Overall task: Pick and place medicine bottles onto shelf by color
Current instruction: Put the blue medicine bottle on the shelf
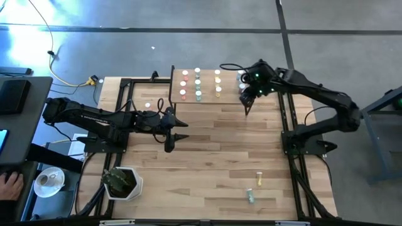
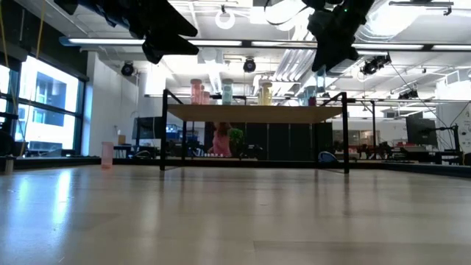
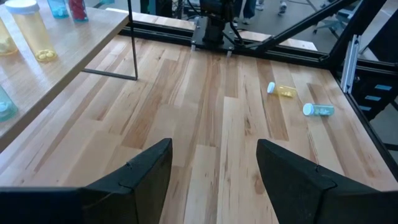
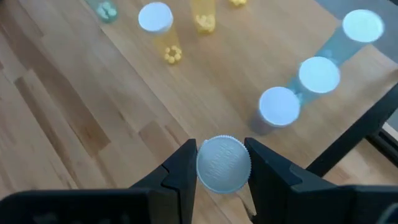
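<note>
The light-wood shelf (image 1: pixel 207 102) stands at the table's far middle and bears rows of medicine bottles: pink (image 1: pixel 184 85), green (image 1: pixel 198 86), yellow (image 1: pixel 218 85) and blue-grey (image 4: pixel 278 106). My right gripper (image 4: pixel 222 168) is above the shelf's right end, shut on a bottle of which only the white ridged cap (image 4: pixel 222 163) shows. My left gripper (image 1: pixel 182 130) is open and empty over the table's middle left. A yellow bottle (image 1: pixel 259 180) and a blue-green one (image 1: pixel 250 196) lie on their sides near the front right. A pink bottle (image 2: pixel 107 154) stands on the table left of the shelf. My right gripper pinches the bottle's white cap (image 4: pixel 206 163) by its rim between the two fingers, from above and pointing down. The bottle is upright, next to the row of blue-grey bottles. The cap hides its body, so I cannot tell whether its base is on the shelf.
A white pot with a green plant (image 1: pixel 124 182) stands at the near left corner. Black frame rails (image 1: pixel 292 125) run along the table's left and right sides. Bare planks (image 1: pixel 213 157) lie between the shelf and the two lying bottles. A person's hand (image 1: pixel 9 185) shows beyond the table's left.
</note>
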Robot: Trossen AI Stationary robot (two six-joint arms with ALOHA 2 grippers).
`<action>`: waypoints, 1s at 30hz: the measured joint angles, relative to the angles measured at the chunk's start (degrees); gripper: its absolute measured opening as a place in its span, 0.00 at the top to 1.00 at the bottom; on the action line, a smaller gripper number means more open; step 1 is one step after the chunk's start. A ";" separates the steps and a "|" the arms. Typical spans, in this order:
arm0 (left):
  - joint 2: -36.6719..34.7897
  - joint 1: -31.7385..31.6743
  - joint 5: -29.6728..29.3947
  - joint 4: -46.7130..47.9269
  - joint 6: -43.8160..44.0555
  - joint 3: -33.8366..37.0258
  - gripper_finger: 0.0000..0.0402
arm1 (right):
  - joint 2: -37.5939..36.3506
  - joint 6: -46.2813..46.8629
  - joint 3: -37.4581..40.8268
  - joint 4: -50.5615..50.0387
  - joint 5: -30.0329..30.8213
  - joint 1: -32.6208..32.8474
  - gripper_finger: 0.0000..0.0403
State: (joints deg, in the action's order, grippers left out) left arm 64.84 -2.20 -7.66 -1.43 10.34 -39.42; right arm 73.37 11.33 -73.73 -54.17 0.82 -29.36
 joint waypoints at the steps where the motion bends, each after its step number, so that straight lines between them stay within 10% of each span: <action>1: -0.01 0.01 0.00 0.05 0.00 0.00 0.44 | 0.27 -0.55 0.06 0.03 0.00 0.01 0.74; 11: -0.01 0.00 0.01 0.37 0.01 0.00 0.44 | -5.14 -1.87 11.38 10.45 0.13 5.03 0.74; 30: 0.00 0.01 -0.37 0.32 0.01 0.00 0.44 | -3.32 -1.91 10.05 11.00 -0.01 -0.23 0.74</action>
State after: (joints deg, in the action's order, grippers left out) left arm 64.84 -2.20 -8.03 -1.10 10.35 -39.42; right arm 70.04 9.42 -63.68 -43.17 0.81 -29.60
